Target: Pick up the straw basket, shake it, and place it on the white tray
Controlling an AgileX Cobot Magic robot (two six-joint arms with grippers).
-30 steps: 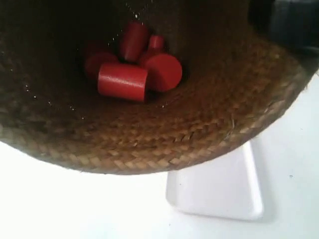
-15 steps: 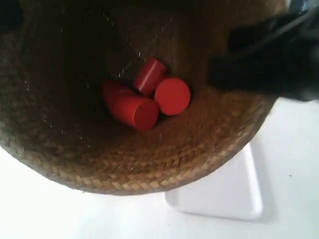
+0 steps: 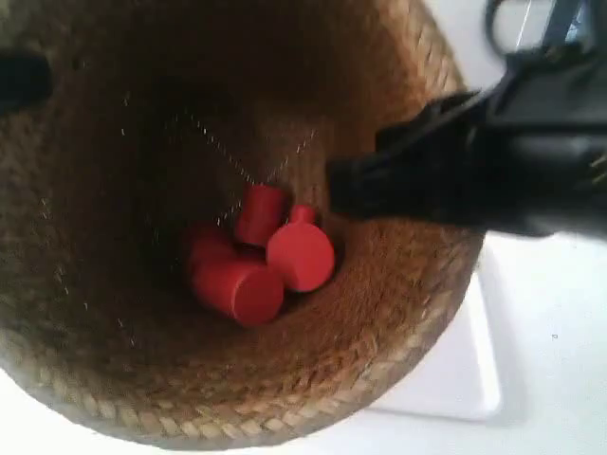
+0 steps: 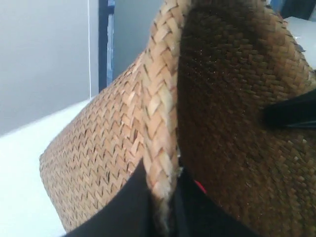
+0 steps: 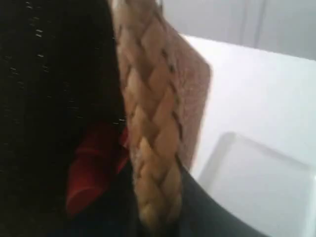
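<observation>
Grip state, left tool point(image 4: 160, 202): closed on the braided rim of the large brown woven straw basket point(image 4: 98, 143). One black finger sat on the outer wall and one on the dark inner wall. Grip state, right tool point(image 5: 154, 217): closed on the same braided rim, again with one finger inside and one outside.

In the exterior view the basket filled most of the picture, with its mouth tipped toward the camera. Several glossy red cylindrical blocks point(image 3: 251, 284) lay heaped at the bottom of its dark interior, touching one another. My black arm point(image 3: 512, 161) at the exterior view's right reached in over the rim. A small dark part showed at the rim on the opposite side, too blurred for me to identify.

The flat glossy white square plastic tray point(image 3: 465, 370) lay on the white bench point(image 3: 560, 379), and the basket's rim hid part of it in that view. In the right wrist view the tray lay on the bench just beyond the basket's outer wall. I could not tell whether the basket's base touched the bench or the tray, since no view showed the base.
</observation>
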